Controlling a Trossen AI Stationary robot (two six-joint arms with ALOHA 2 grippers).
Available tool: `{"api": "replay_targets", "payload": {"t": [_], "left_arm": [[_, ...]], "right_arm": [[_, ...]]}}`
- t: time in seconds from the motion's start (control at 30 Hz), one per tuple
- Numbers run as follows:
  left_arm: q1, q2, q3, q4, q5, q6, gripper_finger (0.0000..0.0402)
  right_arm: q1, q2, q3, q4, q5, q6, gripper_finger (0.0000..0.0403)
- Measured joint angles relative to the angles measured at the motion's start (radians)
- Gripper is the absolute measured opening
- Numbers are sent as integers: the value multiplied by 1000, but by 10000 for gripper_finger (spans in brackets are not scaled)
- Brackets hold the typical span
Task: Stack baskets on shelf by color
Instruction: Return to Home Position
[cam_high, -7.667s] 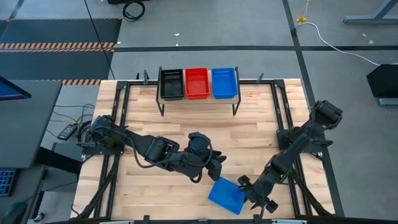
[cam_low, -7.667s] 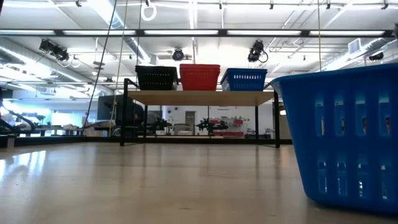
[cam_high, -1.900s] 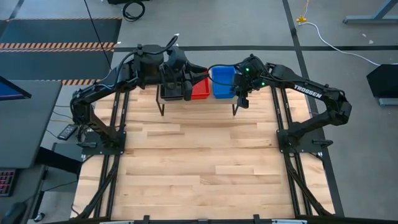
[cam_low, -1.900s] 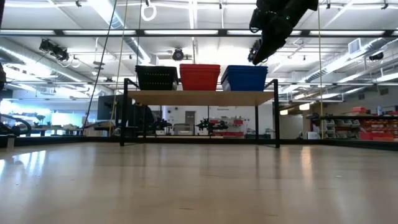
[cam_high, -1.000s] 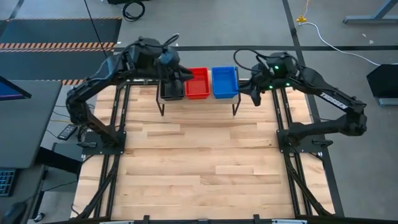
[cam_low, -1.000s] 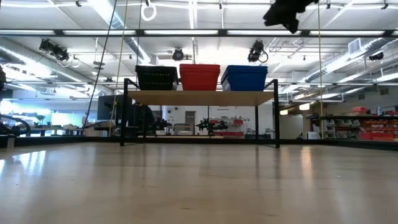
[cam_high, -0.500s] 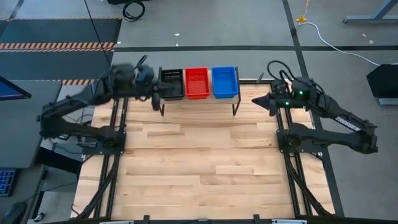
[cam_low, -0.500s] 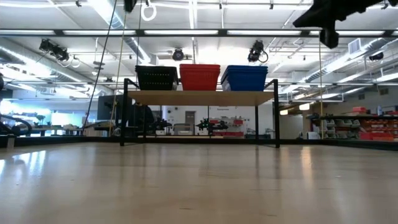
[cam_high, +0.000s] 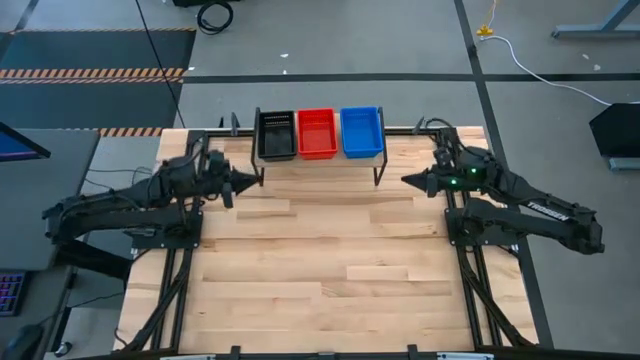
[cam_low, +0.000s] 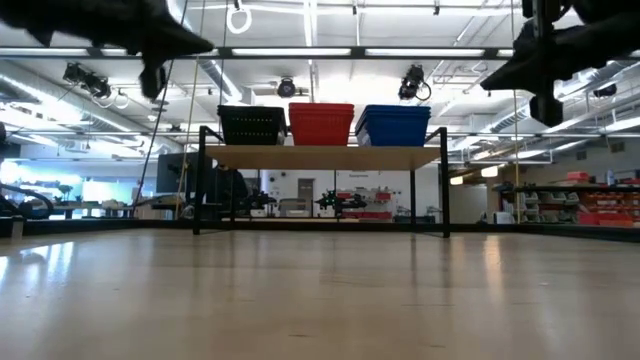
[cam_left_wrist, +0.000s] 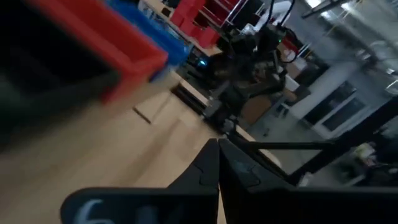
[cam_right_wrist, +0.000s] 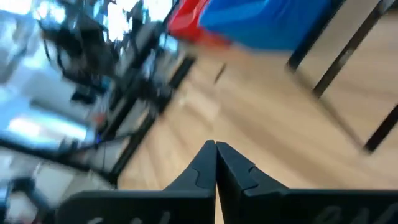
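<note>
Three stacks of baskets stand side by side on the shelf (cam_high: 320, 160) at the table's far edge: black (cam_high: 276, 134) on the left, red (cam_high: 317, 132) in the middle, blue (cam_high: 361, 131) on the right. They also show in the low view, black (cam_low: 252, 124), red (cam_low: 321, 123), blue (cam_low: 394, 125). My left gripper (cam_high: 254, 181) is shut and empty, just left of the shelf's near left leg. My right gripper (cam_high: 406, 181) is shut and empty, just right of the shelf's near right leg. Both are raised above the table.
The wooden tabletop (cam_high: 320, 270) lies bare in front of the shelf. Black frame rails (cam_high: 180, 270) run along both sides of the table, and the arm bases stand at mid-left and mid-right (cam_high: 480, 215).
Both arms have moved toward the shelf, away from the table's near edge: the left toward the left side and downward, the right upward. Both grippers have closed and are empty. The blue basket that stood on the table is now on the blue stack; the black and red stacks have not moved.
</note>
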Motion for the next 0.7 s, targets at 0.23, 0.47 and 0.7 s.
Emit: {"api": "replay_targets", "payload": {"t": [0.23,0.47,0.7], "left_arm": [[-45,-164,-234,134,-58,-120,1],[-46,-287,-355,138,-58,-211,1],[-62,-362,-441,125,-59,-255,1]], "right_arm": [[0,-136,-59,0,226,21,9],[8,-284,-211,20,198,179,3],[61,-381,-309,58,158,250,3]]}}
